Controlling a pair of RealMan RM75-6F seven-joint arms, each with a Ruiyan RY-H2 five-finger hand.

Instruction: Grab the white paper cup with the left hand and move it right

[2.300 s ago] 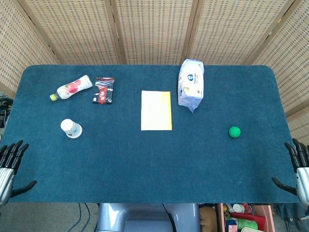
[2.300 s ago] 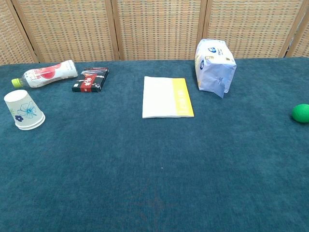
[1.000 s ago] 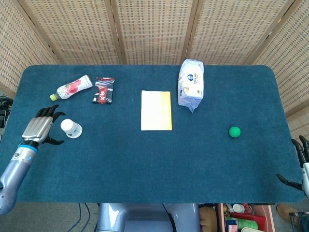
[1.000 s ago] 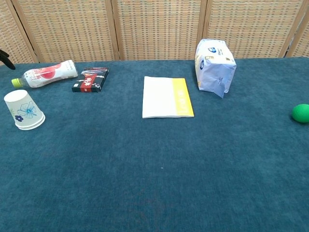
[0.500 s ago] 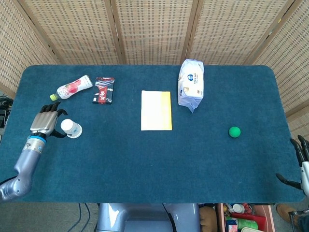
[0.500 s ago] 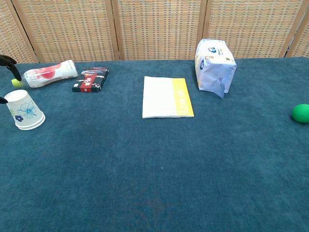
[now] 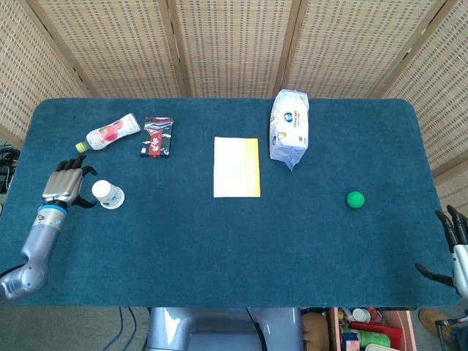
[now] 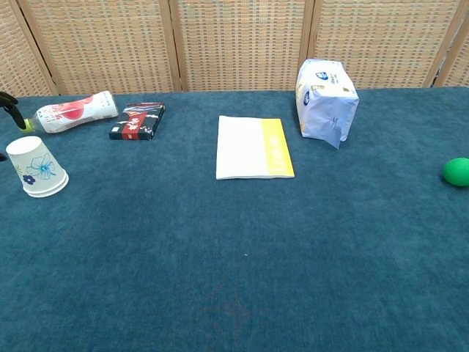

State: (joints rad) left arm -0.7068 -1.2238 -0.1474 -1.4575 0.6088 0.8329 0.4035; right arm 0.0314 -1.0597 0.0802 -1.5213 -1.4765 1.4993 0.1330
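My left hand (image 7: pixel 64 186) hovers just left of the white paper cup (image 7: pixel 108 194) at the near-left part of the blue-carpeted table (image 7: pixel 219 241), its fingers spread apart and holding nothing; whether the thumb touches the cup wall I cannot tell. In the chest view only a dark fingertip shows at the left edge, above the cup (image 8: pixel 37 166). The cup stands upside down, wide rim on the cloth and closed base up, so its inside is hidden; a small blue flower print marks its side.

Behind the cup, a plastic drink bottle (image 7: pixel 108 132) lies on its side, green cap pointing toward my left hand, white label printed with red fruit; its contents cannot be made out. Just right of the bottle lies a flat black-and-red snack packet (image 7: pixel 158 137), sealed. At the table's centre rests a white booklet with a yellow band (image 7: pixel 236 167) along its right edge, closed and flat. To its right a white-and-blue soft pack of tissues (image 7: pixel 289 127) lies flat, closed. A green ball (image 7: pixel 355 199) sits alone toward the near right, well apart from everything else.

My right hand (image 7: pixel 456 252) hangs off the table's near-right corner, fingers apart and empty. A woven rattan screen (image 7: pixel 234 44) backs the table.
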